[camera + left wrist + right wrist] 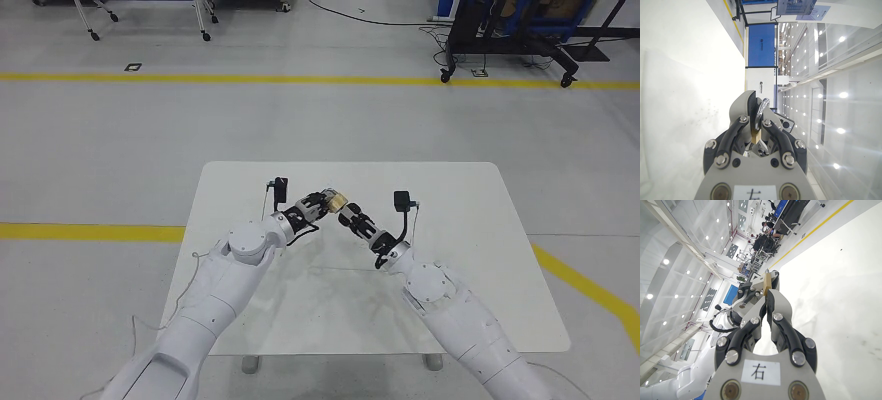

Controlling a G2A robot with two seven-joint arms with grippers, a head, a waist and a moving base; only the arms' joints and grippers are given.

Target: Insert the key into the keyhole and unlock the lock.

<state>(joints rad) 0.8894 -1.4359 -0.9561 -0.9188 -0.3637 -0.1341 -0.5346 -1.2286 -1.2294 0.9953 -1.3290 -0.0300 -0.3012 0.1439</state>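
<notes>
From above, the two arms meet over the middle of the white bench, raised off its surface. The left hand grasps the brass padlock, and the right hand noses up against it from the other side. In the left wrist view the padlock sits clamped between the fingers, its steel shackle toward the fingertips and its brass body toward the palm. In the right wrist view the right hand is clenched, its ribbed pads pressed together. Their tips touch the end of the brass body away from the shackle. The key is presumably pinched between the pads, but they hide it, so it cannot be told whether its blade has entered the keyhole. The step in hand looks like insertion. To do it well, the left hand should hold the padlock rigid. The right hand should line the blade up with the slot, push straight along that axis to full depth, and only then twist. Turning early or at an angle risks the key slipping in the pads.
</notes>
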